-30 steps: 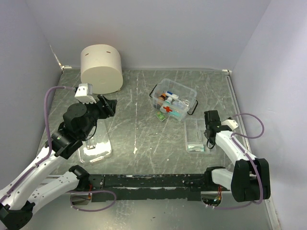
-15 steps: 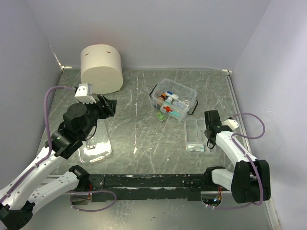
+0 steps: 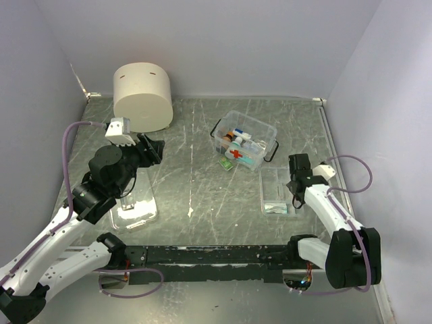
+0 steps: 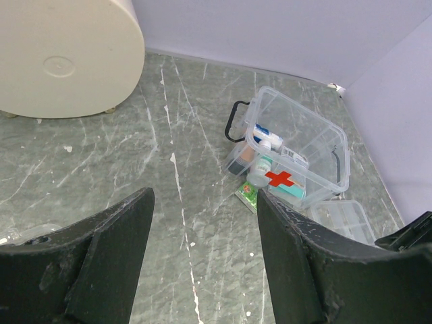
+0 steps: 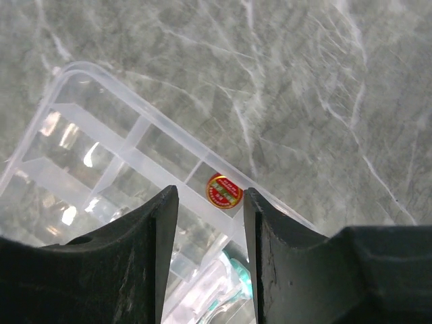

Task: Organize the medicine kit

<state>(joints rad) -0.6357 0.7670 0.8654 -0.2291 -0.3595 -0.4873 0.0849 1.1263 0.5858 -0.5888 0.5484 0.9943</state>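
1. The medicine kit [image 3: 244,142] stands on the desk [image 3: 196,128] right of the middle and toward the far edge, set askew to the desk's edges.
2. It is a small clear plastic box with rounded corners, with a red cross [image 4: 278,179] on the side facing the arms and a black handle [image 4: 234,121] at each end.
3. No lid is on it. Small bottles and cartons are packed inside, though their labels are too small to read.
4. A small green packet [image 4: 248,194] lies on the desk against the kit's near corner.
5. A clear divided tray [image 3: 275,190] lies just nearer than the kit, by the right edge. A small round red tin lies in one of its compartments.
6. The right tool [image 5: 209,196] is over the tray's rim, its fingers a narrow gap apart. I cannot tell whether they touch the plastic.
7. The left tool [image 4: 204,199] is on the left side of the desk, its fingers wide apart with nothing between them, pointing toward the kit.
8. A flat clear lid [image 3: 133,202] lies beneath the left arm, near the left edge.
9. A large cream cylinder [image 3: 142,96] sits in the far left corner.
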